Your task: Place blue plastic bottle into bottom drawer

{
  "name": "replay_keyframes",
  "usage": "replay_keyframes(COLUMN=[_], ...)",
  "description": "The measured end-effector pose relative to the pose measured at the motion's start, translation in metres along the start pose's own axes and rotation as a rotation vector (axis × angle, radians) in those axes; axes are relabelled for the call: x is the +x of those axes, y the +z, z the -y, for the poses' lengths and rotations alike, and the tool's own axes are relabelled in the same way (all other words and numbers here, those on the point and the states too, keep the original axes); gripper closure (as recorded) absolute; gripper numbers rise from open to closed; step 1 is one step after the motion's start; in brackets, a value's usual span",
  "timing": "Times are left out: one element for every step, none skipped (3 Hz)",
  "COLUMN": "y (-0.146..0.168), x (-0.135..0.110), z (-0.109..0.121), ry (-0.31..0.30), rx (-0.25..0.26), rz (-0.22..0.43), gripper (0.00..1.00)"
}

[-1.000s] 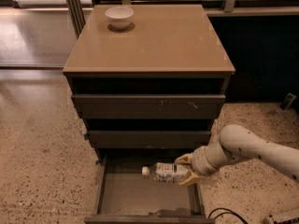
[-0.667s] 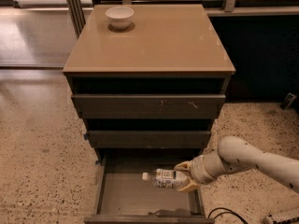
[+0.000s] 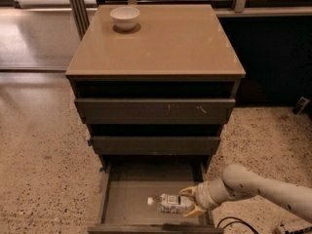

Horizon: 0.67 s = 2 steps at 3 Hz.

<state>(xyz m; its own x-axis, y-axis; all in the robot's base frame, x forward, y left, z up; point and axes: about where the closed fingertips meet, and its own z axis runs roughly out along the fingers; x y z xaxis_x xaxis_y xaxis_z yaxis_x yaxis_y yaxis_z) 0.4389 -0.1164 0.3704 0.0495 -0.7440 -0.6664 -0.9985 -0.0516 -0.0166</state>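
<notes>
The blue plastic bottle (image 3: 168, 203) is a small clear bottle with a white cap and a pale label. It lies on its side, cap to the left, low inside the bottom drawer (image 3: 127, 198), which is pulled open with a flat grey interior. My gripper (image 3: 189, 202) reaches in from the right on a white arm. Its yellowish fingers (image 3: 188, 191) are closed around the bottle's base end. I cannot tell whether the bottle touches the drawer floor.
A white bowl (image 3: 125, 18) stands at the back left of the tan cabinet top (image 3: 165, 43). The two shallower drawers (image 3: 155, 110) above are slightly open. Speckled floor surrounds the cabinet. A black cable (image 3: 233, 223) lies on the floor at the lower right.
My gripper has lowered the bottle deeper into the bottom drawer and toward its front. The arm has dropped with it.
</notes>
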Motion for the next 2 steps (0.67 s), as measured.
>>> replay_keyframes(y=[0.009,0.033], x=[-0.001,-0.009], z=[0.002,0.018], ry=[-0.011,-0.076], rx=[-0.002,0.015], rz=[0.013,0.049], gripper=[1.0,1.0])
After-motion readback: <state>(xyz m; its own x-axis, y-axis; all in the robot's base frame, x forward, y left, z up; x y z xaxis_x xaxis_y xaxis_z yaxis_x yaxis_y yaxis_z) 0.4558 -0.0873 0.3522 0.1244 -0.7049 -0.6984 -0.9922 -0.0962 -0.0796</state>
